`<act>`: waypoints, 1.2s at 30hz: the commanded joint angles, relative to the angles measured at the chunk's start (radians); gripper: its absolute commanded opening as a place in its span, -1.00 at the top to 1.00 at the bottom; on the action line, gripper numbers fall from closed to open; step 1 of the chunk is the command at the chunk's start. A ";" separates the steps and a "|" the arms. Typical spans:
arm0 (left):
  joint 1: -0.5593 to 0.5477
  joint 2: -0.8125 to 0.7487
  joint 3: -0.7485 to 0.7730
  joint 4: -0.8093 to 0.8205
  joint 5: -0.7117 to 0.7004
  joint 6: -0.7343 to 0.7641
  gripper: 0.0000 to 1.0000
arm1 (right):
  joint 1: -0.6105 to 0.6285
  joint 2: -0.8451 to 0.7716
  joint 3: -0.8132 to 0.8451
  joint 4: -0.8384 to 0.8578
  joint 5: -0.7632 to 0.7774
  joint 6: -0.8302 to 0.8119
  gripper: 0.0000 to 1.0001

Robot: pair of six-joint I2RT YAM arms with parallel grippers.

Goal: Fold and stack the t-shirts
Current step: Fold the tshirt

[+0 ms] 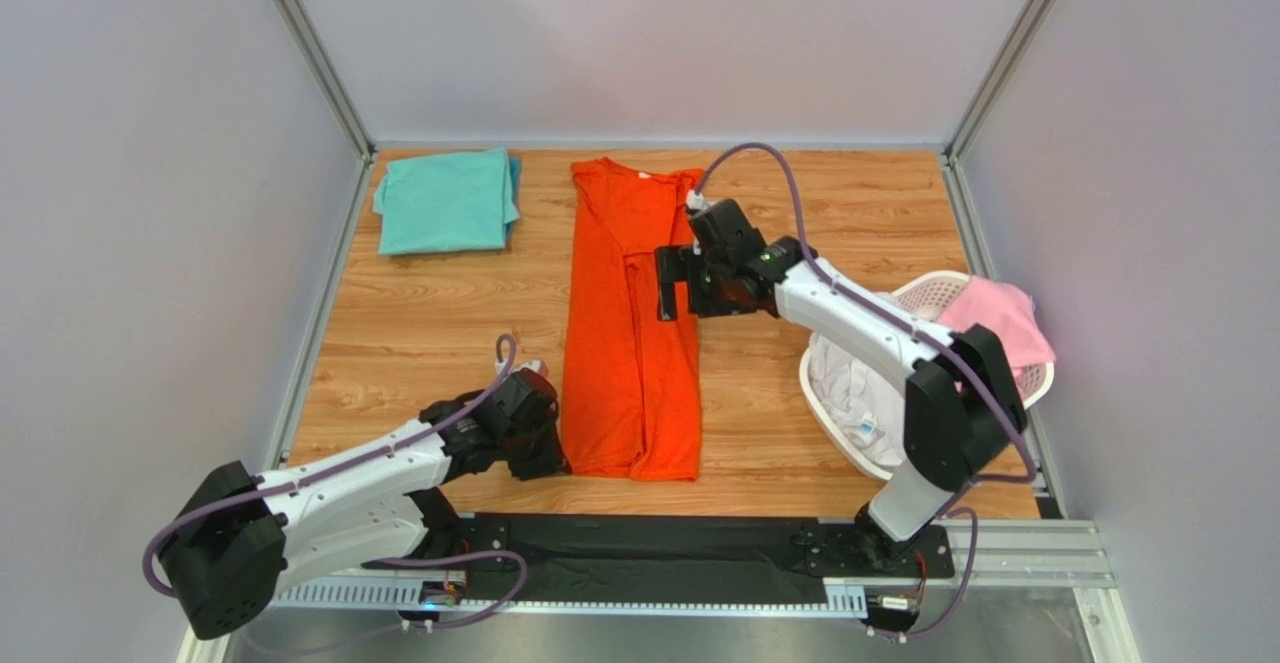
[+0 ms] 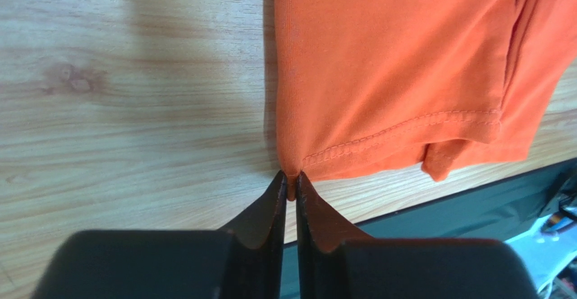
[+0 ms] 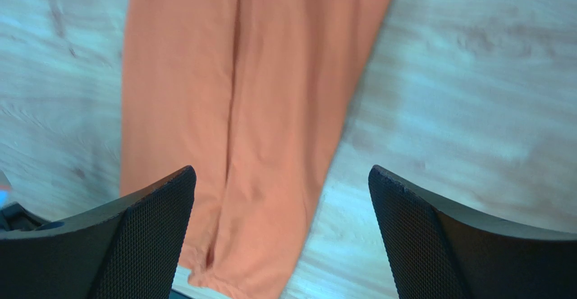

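The orange-red t-shirt point(image 1: 631, 333) lies folded lengthwise into a long narrow strip down the middle of the wooden table point(image 1: 421, 333). My left gripper point(image 1: 562, 462) is shut on the near-left hem corner of this shirt point(image 2: 393, 62); the corner is pinched between the fingertips of this gripper point(image 2: 290, 177). My right gripper point(image 1: 675, 282) hovers open over the upper right part of the strip; in its own view this gripper point(image 3: 281, 174) has the shirt point(image 3: 250, 109) below its wide-apart fingers. A teal-green t-shirt point(image 1: 445, 201) lies folded at the far left.
A white perforated basket point(image 1: 932, 291) stands at the right edge, holding a pale pink shirt point(image 1: 1004, 318) and white cloth point(image 1: 864, 393). A black strip point(image 1: 676, 551) runs along the table's near edge, close to the orange shirt's hem. Grey walls enclose the table.
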 commanded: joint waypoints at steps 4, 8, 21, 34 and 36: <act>0.004 0.020 -0.011 0.052 0.039 0.025 1.00 | 0.107 -0.177 -0.308 0.097 -0.028 0.060 -1.00; 0.004 -0.001 -0.028 0.050 0.054 0.020 1.00 | 0.207 -0.259 -0.444 0.072 -0.076 0.072 -0.98; 0.004 -0.107 -0.094 0.026 0.073 -0.020 1.00 | 0.413 -0.294 -0.587 0.132 -0.147 0.092 -0.45; 0.004 -0.130 -0.109 0.016 0.080 -0.033 1.00 | 0.439 -0.238 -0.624 0.120 -0.111 0.093 0.10; 0.004 -0.136 -0.109 0.015 0.082 -0.032 1.00 | 0.438 -0.219 -0.627 0.129 -0.136 0.093 0.18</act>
